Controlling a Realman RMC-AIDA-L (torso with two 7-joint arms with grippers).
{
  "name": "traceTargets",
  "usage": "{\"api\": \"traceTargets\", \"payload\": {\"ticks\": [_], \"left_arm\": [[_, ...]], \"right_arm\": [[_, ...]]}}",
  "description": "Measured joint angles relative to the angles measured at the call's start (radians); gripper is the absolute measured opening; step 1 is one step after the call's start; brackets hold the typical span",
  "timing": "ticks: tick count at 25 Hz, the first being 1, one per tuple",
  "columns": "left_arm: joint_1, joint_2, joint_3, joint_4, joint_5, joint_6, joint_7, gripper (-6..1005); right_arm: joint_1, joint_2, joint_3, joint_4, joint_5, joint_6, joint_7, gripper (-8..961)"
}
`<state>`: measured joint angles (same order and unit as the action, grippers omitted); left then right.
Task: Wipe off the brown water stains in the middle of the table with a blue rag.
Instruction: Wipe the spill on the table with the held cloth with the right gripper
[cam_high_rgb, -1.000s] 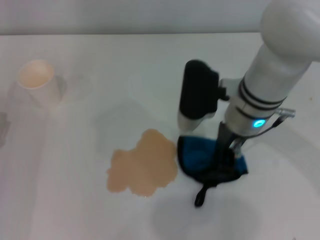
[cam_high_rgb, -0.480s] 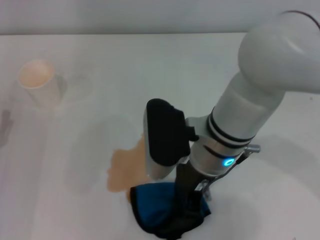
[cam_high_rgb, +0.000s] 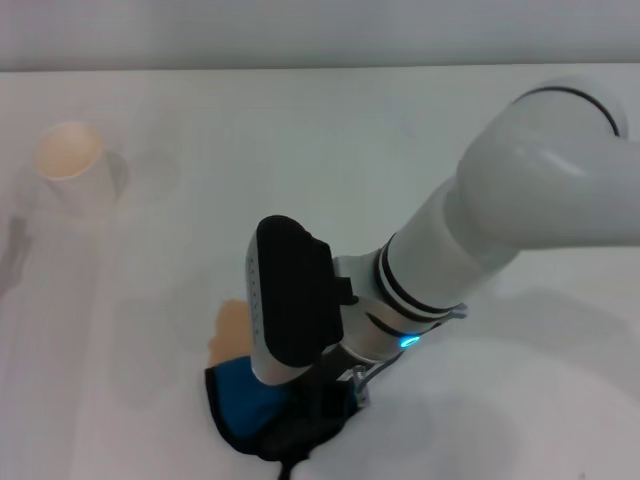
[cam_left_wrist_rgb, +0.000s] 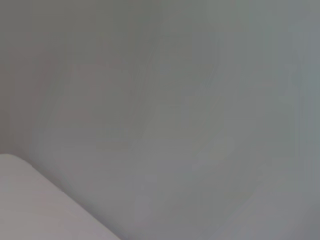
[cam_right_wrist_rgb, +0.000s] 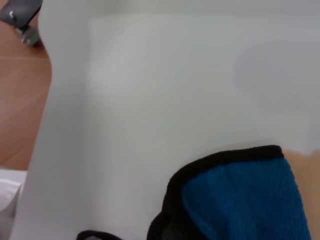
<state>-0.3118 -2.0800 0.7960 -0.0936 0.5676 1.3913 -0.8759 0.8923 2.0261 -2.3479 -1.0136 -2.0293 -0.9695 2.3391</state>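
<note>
My right hand (cam_high_rgb: 325, 400) is down low on the white bench (cam_high_rgb: 150, 250), but I cannot tell if it grips. The blue rag (cam_high_rgb: 245, 395) lies under it, covering most of the brown water stains (cam_high_rgb: 228, 330). A paper cup (cam_high_rgb: 72, 160) stands far off.

Brown wooden floor (cam_right_wrist_rgb: 20, 95) beyond the tabletop's edge, pale grey wall (cam_high_rgb: 300, 30) behind, soft even light

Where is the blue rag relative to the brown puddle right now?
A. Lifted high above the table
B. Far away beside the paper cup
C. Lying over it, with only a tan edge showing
C: in the head view the blue rag covers most of the brown water stains, pressed down under the right gripper.
</note>
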Motion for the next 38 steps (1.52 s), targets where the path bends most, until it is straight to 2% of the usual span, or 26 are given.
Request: {"api": "traceTargets", "payload": {"ticks": [16, 25, 38], "left_arm": [[-0.001, 0.0, 0.0, 0.0, 0.0, 0.0, 0.0, 888], [-0.001, 0.0, 0.002, 0.0, 0.002, 0.0, -0.002, 887], [-0.002, 0.0, 0.003, 0.0, 0.002, 0.001, -0.003, 888]], "right_arm": [[-0.011, 0.002, -0.03, 0.096, 0.006, 0.272, -0.001, 64], [-0.034, 0.002, -0.049, 0.205, -0.002, 0.527, 0.0, 64], [-0.045, 0.002, -0.038, 0.203, -0.003, 0.636, 0.004, 65]]}}
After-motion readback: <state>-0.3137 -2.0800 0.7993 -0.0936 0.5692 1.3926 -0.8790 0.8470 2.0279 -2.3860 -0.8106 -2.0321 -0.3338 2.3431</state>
